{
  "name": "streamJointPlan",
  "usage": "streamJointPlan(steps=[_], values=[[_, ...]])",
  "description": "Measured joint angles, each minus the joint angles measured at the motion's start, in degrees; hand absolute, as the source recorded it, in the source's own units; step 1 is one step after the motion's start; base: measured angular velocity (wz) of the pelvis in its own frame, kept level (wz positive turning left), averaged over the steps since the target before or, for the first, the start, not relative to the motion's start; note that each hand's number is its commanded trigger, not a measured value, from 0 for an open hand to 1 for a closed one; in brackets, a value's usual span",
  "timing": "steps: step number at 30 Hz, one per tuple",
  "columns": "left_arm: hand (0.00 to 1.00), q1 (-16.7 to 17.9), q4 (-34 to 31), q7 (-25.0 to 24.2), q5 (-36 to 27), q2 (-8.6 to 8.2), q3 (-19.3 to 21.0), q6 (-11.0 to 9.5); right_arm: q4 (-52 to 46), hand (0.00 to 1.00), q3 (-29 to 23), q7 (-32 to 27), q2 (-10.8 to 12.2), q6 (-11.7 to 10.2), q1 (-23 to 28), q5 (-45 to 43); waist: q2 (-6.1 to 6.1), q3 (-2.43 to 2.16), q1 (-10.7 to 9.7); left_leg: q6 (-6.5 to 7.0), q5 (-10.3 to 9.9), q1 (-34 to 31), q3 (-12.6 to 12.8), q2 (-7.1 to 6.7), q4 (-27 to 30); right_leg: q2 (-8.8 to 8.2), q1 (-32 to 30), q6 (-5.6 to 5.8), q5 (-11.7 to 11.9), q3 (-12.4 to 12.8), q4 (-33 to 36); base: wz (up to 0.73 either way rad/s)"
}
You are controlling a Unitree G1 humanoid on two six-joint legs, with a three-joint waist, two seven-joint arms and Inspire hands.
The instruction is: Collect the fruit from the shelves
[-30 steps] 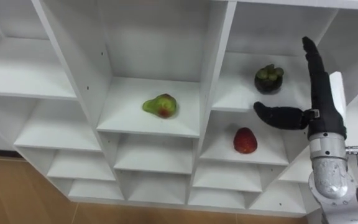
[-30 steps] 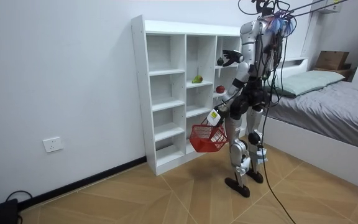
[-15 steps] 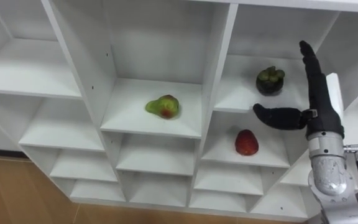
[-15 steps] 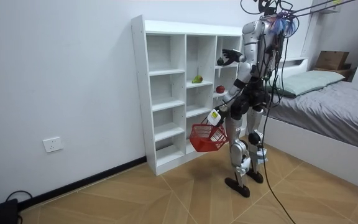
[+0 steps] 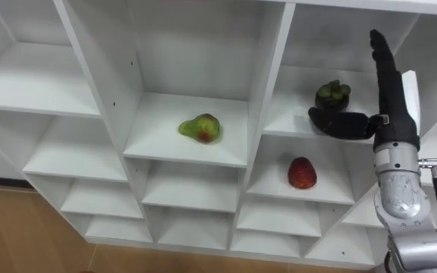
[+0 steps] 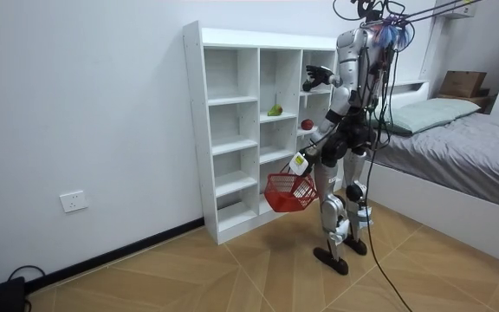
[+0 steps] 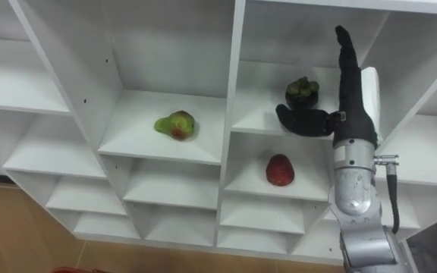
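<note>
Right hand (image 5: 389, 106) is up in front of the closet (image 5: 89, 68), fingers (image 5: 380, 61) straight and open, thumb stuck out sideways, holding nothing. The mangosteen (image 5: 332, 94) sits just off the thumb tip, to the fingers' left on its shelf (image 5: 287, 117). Might be touching, can't tell. Below the thumb, one shelf down, there's a red fruit (image 5: 302, 173). Further left, past the divider (image 5: 273, 91), is a green-red pear (image 5: 200, 128). The red basket (image 6: 289, 192) hangs at the left hand (image 6: 300, 163), low and well away from the fingers.

My worry: the thumb sits low against the fruit's side, so a sloppy nudge could roll the mangosteen deeper in or off the shelf's front edge. The side panel (image 5: 435, 80) right of the fingers also looks close, easy to clip. There's open room above the fruit and left toward the divider, but it's tight on the right.
</note>
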Motion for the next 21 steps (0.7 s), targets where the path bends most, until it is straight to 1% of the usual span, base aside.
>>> streamJointPlan(steps=[5, 7, 11, 15, 17, 19, 21], values=[[1.0, -0.01, -0.22, -0.09, 0.03, -0.01, 0.02, 0.3, 2.8, 0.0, -0.03, 0.35, 0.0, 0.21, -1.06, 1.98, -0.01, -0.01, -0.02, 0.08, 0.06, 0.01, -0.2, -0.08, -0.01, -0.19, -0.14, 0.01, -0.01, -0.46, -0.03, 0.02], [1.0, -0.02, -0.23, -0.08, 0.03, 0.0, 0.12, 0.6, 3.06, 0.0, -0.03, 0.87, 0.01, 0.89, -1.06, 2.13, -0.01, -0.02, -0.02, 0.09, 0.08, -0.05, -0.2, -0.08, -0.01, -0.2, -0.21, 0.01, -0.01, -0.46, -0.03, 0.0], [1.0, 0.09, -0.23, -0.16, 0.02, -0.06, 0.48, 0.77, 3.86, 0.0, -0.07, 1.51, 0.01, 1.44, -1.07, 2.19, -0.04, -0.09, -0.03, 0.07, 0.11, -0.08, -0.2, -0.07, -0.01, -0.2, -0.19, 0.01, -0.01, -0.49, -0.02, 0.0], [1.0, 0.09, -0.43, -0.85, -0.01, -0.07, 1.1, 2.01, 3.94, 0.0, -0.11, 2.01, 0.0, 2.51, -1.07, 3.08, -0.12, -0.43, 0.04, 0.07, 0.2, -0.05, -0.2, -0.06, 0.0, -0.22, -0.13, 0.01, -0.01, -0.5, -0.01, 0.0], [1.0, 0.11, -0.49, -0.87, 0.01, -0.07, 1.11, 2.4, 4.19, 0.0, -0.12, 2.55, 0.0, 2.65, -1.07, 4.19, -0.14, -0.56, 0.09, 0.08, 0.22, 0.03, -0.2, -0.05, 0.02, -0.25, -0.06, 0.01, -0.01, -0.5, 0.01, 0.0], [1.0, 0.09, -0.52, -0.83, -0.01, -0.07, 1.1, 2.8, 4.78, 0.0, -0.07, 2.92, 0.0, 3.64, -1.07, 4.44, -0.2, -0.65, 0.29, 0.09, 0.24, 0.12, -0.2, -0.05, 0.07, -0.27, 0.14, 0.01, 0.0, -0.49, 0.05, 0.0], [1.0, 0.1, -0.52, -0.78, -0.01, -0.02, 1.1, 3.16, 6.04, 0.0, -0.07, 3.19, 0.0, 3.8, -1.12, 4.57, -0.25, -0.69, 0.38, 0.11, 0.26, 0.19, -0.2, -0.06, 0.13, -0.29, 0.29, 0.01, 0.0, -0.49, 0.08, 0.0]])
